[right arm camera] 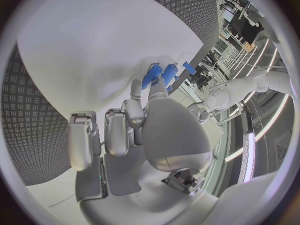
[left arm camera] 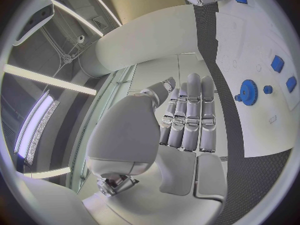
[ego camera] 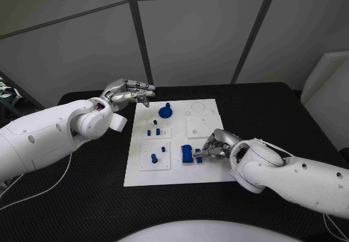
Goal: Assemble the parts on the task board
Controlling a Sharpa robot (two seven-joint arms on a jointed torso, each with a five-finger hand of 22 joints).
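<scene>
The white task board (ego camera: 174, 169) lies in the middle of the black table. A blue gear (ego camera: 166, 111) stands near its far edge, also in the left wrist view (left arm camera: 249, 92). Small blue pegs (ego camera: 153, 132) stand in the left-hand plates. My left hand (ego camera: 131, 93) hovers above the board's far left corner, its fingers (left arm camera: 187, 115) stretched out and holding nothing. My right hand (ego camera: 215, 145) hovers above the near right part of the board. Its thumb and a finger point toward a small blue part (ego camera: 197, 157) beside an upright blue block (ego camera: 187, 153). Those blue pieces (right arm camera: 156, 74) sit past its fingertips.
A bare square plate (ego camera: 198, 126) and a round recess (ego camera: 197, 106) take up the board's far right. Black table (ego camera: 87, 201) surrounds the board on every side. Grey wall panels stand behind the table's far edge.
</scene>
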